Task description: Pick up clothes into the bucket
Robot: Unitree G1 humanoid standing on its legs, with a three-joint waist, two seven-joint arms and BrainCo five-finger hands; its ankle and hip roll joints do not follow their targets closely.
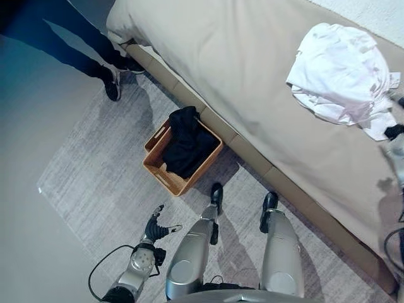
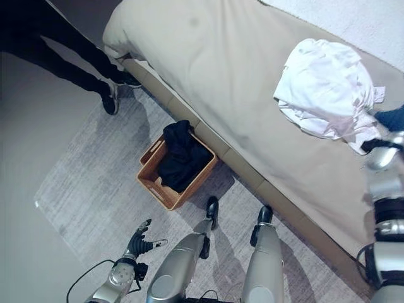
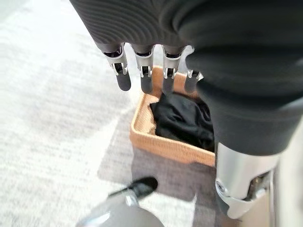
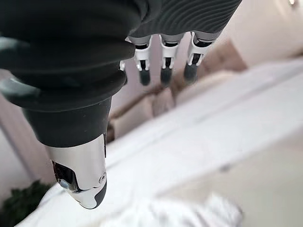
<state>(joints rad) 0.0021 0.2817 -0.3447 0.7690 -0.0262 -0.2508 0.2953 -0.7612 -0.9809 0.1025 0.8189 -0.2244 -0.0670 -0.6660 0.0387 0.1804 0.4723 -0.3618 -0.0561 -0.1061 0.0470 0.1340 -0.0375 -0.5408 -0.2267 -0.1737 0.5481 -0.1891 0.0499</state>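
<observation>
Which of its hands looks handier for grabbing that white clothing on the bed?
Probably the right hand: it hangs open above the bed beside the white clothes. The left hand is low over the rug, near the basket that already holds a black garment.

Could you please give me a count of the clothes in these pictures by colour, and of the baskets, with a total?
Black clothes: 1, the black garment heaped in the basket.
White clothes: 1, the white garment crumpled on the bed.
Baskets: 1, the brown woven basket on the grey rug beside the bed.
Total: 3 things.
</observation>
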